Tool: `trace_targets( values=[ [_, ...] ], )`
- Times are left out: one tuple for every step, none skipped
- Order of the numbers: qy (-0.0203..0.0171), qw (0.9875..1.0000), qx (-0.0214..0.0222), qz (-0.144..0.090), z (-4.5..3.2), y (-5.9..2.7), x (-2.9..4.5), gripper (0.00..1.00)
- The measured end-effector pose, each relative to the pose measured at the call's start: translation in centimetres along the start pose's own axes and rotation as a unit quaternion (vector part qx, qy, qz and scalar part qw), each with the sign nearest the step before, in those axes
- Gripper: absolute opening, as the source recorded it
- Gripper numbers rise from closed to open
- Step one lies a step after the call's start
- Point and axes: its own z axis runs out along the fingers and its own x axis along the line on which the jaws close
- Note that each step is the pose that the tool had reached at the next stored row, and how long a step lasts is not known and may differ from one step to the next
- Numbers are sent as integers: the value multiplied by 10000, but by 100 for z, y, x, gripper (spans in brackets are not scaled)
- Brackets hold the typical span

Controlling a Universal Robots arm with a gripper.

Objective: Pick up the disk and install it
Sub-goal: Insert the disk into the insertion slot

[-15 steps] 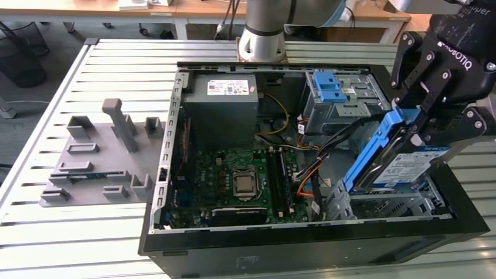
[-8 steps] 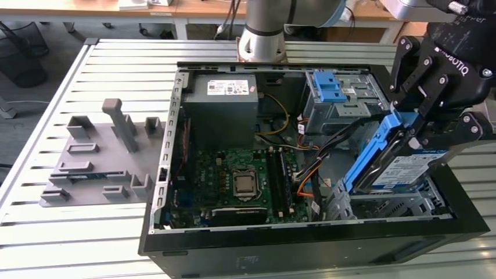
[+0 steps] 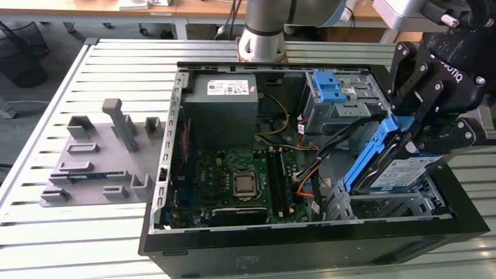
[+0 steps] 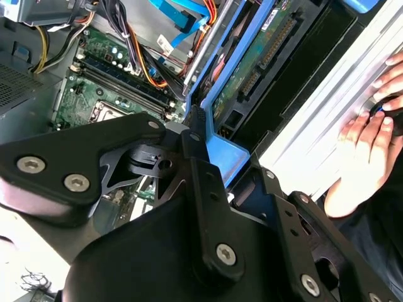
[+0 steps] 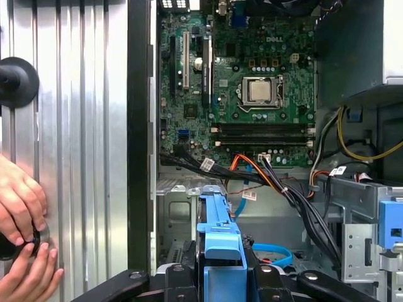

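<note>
The arm (image 3: 259, 32) is showing a smooth silver-grey tube that is widening into a round flange at its foot, with a pale blue cap (image 3: 329, 14) covering a joint higher up. The gripper (image 3: 431, 141) is wearing matte black all over, its body carrying white lettering. In the second wrist view its flat link plates (image 4: 88, 148) with rounded ends are overlapping one another, and round silver screws (image 4: 31, 165) with socket heads are pinning them together.
</note>
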Motion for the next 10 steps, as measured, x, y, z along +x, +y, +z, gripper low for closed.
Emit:
trace_targets(
  values=[
    [-1,10000,0,0,7,0,0,36],
    [0,10000,0,0,15,0,1,36],
    [0,10000,0,0,21,0,1,36],
    [0,10000,0,0,29,0,1,36],
    [0,10000,0,0,36,0,1,36],
    [0,10000,0,0,42,0,1,36],
    [-1,10000,0,0,49,0,2,36],
    [0,10000,0,0,56,0,2,36],
    [-1,10000,0,0,63,0,2,36],
    [0,10000,0,0,70,0,3,36]
  ],
)
